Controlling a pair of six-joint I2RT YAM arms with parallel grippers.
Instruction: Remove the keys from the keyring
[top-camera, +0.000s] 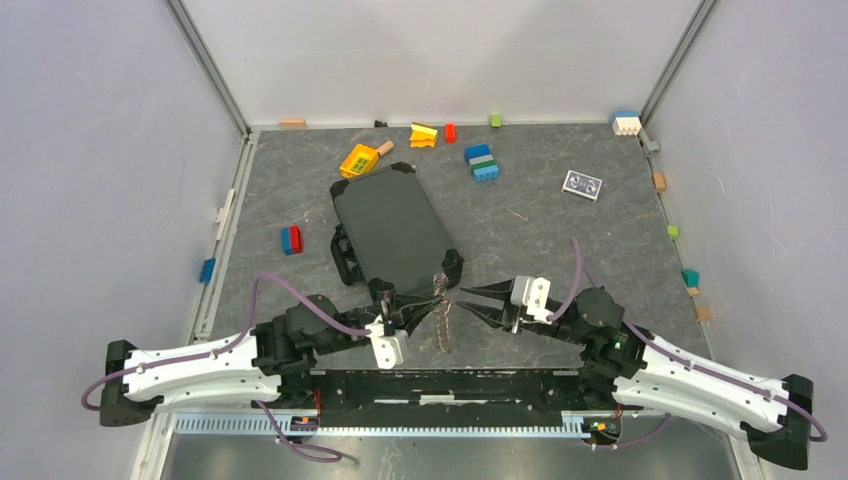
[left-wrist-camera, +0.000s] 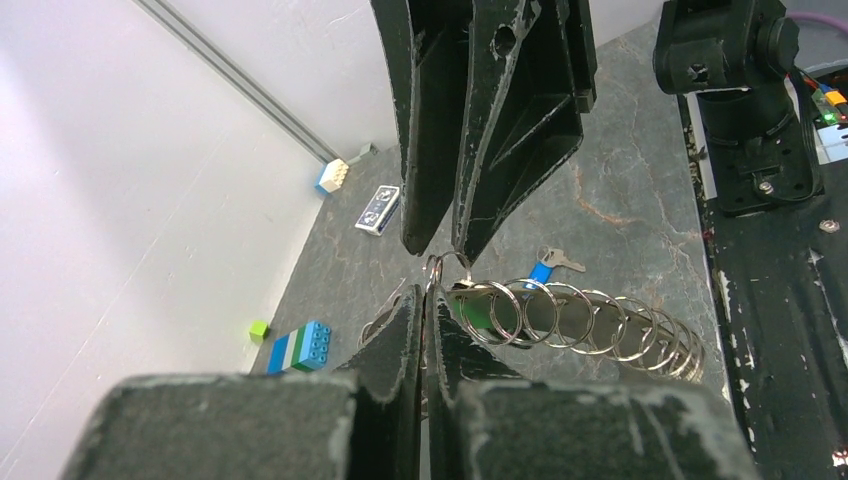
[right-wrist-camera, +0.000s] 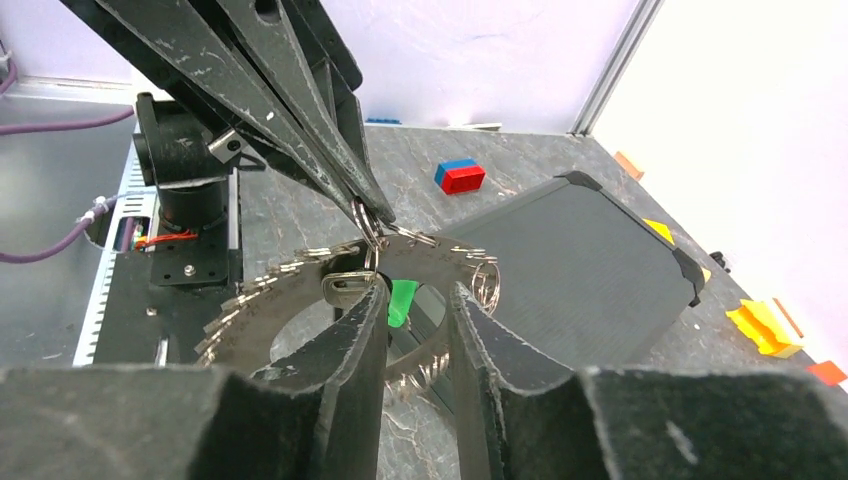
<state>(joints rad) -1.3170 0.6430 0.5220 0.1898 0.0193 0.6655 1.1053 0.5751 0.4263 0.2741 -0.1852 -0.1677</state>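
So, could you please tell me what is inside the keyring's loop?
A green tag hangs inside the keyring, with bare table showing through; the fingers of the right gripper cover the loop's near part.

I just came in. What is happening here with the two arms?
A keyring full of small rings is held up over the table. The left gripper has its jaws shut on the ring. The right gripper faces it, jaws slightly apart just short of the ring near the green tag, apparently ready to work a key off.
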